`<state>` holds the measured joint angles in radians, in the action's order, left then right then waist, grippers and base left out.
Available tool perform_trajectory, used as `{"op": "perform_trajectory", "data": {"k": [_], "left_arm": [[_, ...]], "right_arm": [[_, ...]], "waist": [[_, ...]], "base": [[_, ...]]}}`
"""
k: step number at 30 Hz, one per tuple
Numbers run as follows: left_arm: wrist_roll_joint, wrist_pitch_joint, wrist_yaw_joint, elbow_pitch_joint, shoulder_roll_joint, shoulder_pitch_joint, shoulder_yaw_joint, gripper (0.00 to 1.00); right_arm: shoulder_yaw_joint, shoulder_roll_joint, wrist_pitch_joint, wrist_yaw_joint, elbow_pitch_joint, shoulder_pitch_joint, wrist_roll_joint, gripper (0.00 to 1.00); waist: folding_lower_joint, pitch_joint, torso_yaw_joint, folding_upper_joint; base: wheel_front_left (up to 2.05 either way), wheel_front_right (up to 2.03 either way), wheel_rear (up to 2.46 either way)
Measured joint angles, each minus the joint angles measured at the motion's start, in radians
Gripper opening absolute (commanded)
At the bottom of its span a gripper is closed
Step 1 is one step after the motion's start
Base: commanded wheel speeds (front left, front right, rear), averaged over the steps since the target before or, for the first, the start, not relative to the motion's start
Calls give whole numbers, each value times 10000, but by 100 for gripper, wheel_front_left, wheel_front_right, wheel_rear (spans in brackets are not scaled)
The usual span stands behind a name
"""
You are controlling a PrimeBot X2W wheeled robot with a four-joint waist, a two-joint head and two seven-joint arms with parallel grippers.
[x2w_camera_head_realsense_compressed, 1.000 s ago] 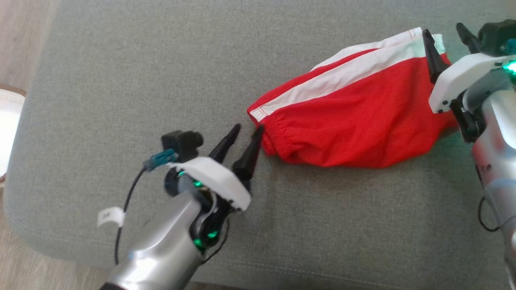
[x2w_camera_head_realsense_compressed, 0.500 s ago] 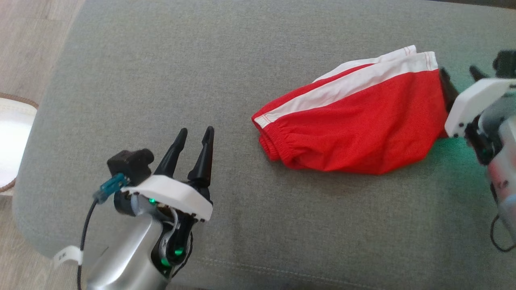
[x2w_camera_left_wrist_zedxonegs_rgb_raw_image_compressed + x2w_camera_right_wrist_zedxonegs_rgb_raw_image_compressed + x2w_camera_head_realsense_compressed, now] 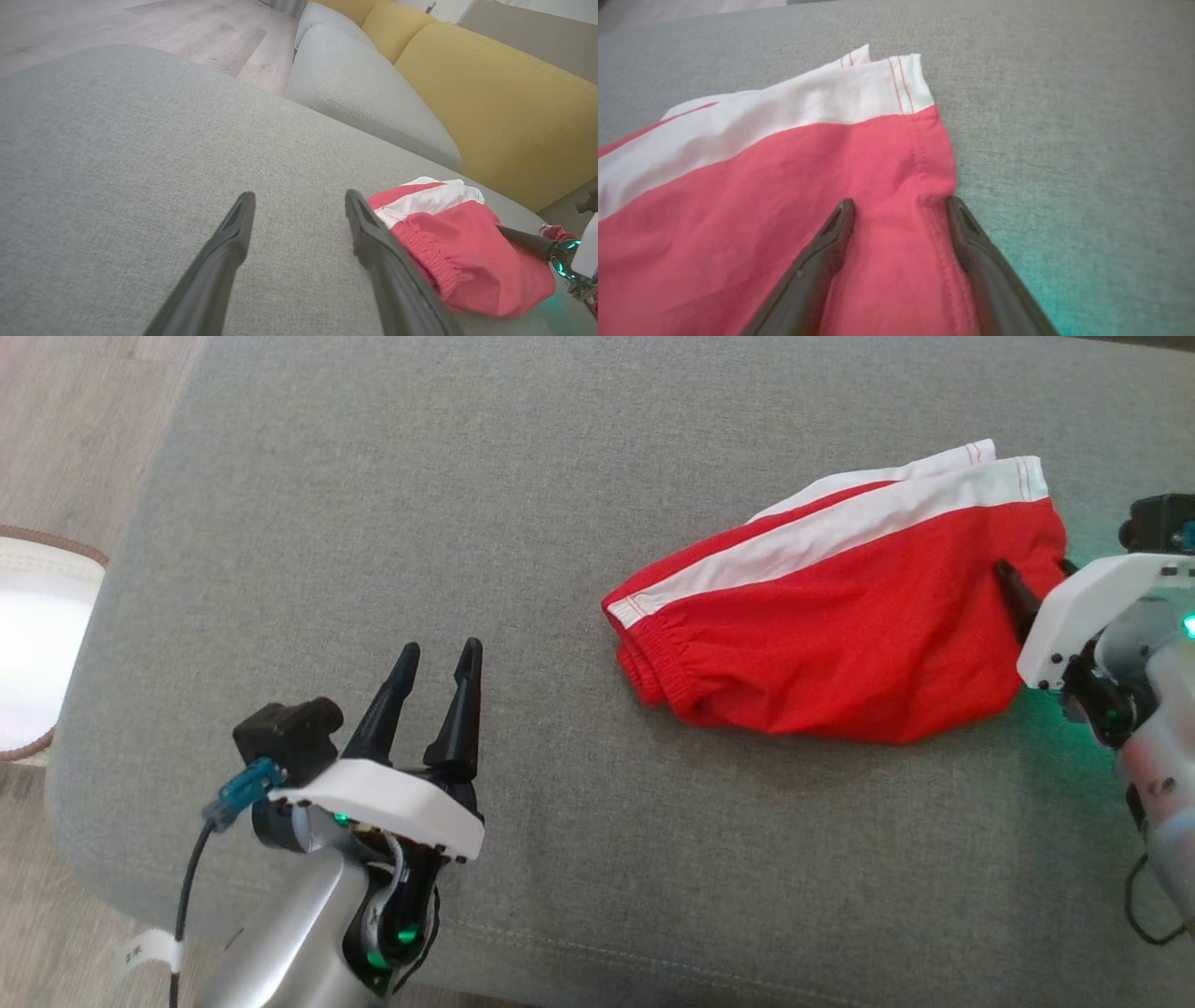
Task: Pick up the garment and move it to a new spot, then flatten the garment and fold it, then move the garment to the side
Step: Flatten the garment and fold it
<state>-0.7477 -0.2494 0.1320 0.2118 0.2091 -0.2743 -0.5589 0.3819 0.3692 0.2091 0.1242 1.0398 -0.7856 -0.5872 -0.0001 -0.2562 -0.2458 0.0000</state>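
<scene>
Red white-striped mesh shorts [image 3: 840, 616] lie left-to-right on the grey fabric sofa cushion [image 3: 467, 476]. Right gripper [image 3: 900, 203], fingers spread, straddles the shorts' right hem; left gripper [image 3: 439, 649], spread and empty, sits well off their waistband end.

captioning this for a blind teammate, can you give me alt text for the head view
Folded red shorts with a white side stripe lie on a grey cushion, toward the right. The right gripper is open at the shorts' right edge; the left gripper is open at lower left, apart from the fabric.
</scene>
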Motion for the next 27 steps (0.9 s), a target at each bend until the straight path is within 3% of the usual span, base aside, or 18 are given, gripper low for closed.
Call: {"op": "perform_trajectory", "data": {"k": [6, 7, 9, 12, 27], "left_arm": [[73, 0, -58, 4, -61, 2, 102, 100], [75, 0, -61, 4, -77, 2, 117, 100], [119, 0, -90, 10, -111, 2, 138, 100], [159, 0, -100, 31, -148, 2, 180, 100], [249, 0, -182, 88, -217, 160, 366, 100]], "right_arm": [[545, -4, 169, 0, -232, -2, -196, 100], [623, -2, 165, 0, -222, -11, -182, 89], [711, -4, 127, 0, -174, -29, -151, 41], [775, -58, 12, 0, 38, -58, -98, 0], [316, -470, -1923, 0, 803, 73, -290, 0]], "waist": [[0, -15, -60, 0], [0, -19, -74, 0], [0, -32, -106, 0], [0, -31, -154, 0], [1, 313, 299, 0]], "base": [[0, 0, 0], [0, 0, 0], [0, 0, 0], [0, 0, 0], [0, 0, 0]]}}
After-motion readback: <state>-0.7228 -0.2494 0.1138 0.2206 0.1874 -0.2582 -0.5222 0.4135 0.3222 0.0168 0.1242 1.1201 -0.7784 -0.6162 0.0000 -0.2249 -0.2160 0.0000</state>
